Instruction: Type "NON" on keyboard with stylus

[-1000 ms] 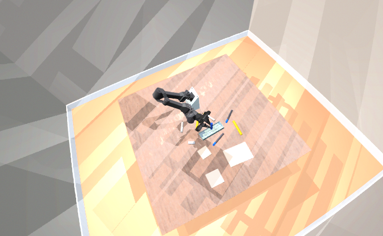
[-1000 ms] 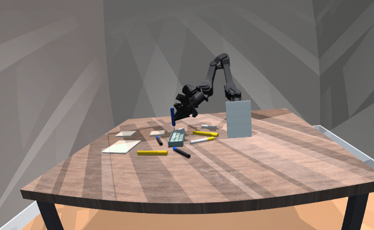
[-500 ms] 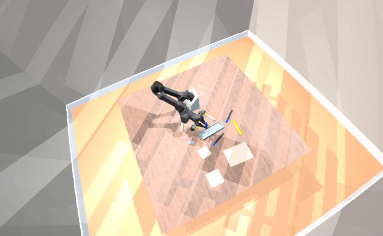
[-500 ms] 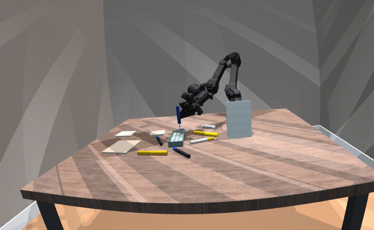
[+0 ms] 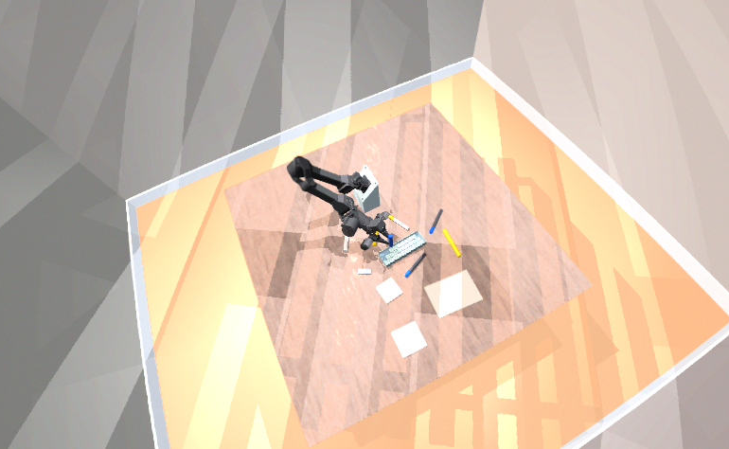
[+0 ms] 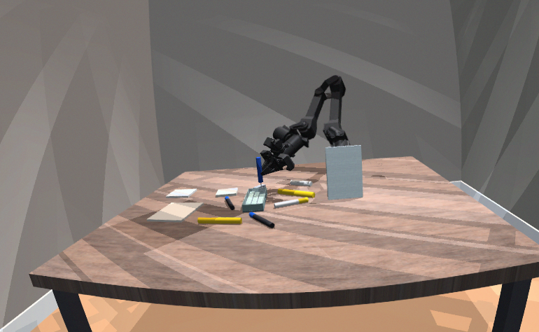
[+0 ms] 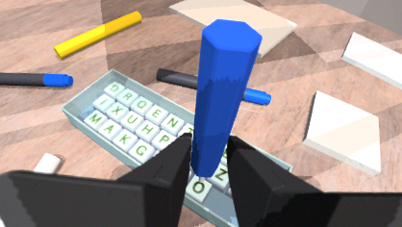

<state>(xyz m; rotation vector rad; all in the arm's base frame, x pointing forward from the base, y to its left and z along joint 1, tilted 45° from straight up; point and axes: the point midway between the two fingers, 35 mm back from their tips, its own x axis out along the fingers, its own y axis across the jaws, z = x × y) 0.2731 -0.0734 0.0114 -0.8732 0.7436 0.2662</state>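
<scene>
The blue six-sided stylus (image 5: 390,240) (image 6: 258,164) (image 7: 223,91) stands nearly upright, with its thin tip down. My gripper (image 6: 261,172) (image 7: 209,141) is shut on its lower part. The pale green keyboard (image 5: 402,249) (image 6: 253,208) (image 7: 79,115) lies below. In the wrist view the tip is at the upper edge of the O key (image 7: 198,188), beside the Z key (image 7: 222,172). I cannot tell whether it touches the key. The N key (image 7: 171,117) shows farther up and left. The stylus and fingers hide some keys in the middle.
Two black pens with blue ends (image 5: 415,264) (image 5: 436,221) and a yellow pen (image 5: 452,242) (image 6: 219,220) (image 7: 98,34) lie near the keyboard. Flat pale squares (image 5: 389,290) (image 5: 408,339) lie beyond it. A grey upright block (image 6: 344,172) stands by the arm's base.
</scene>
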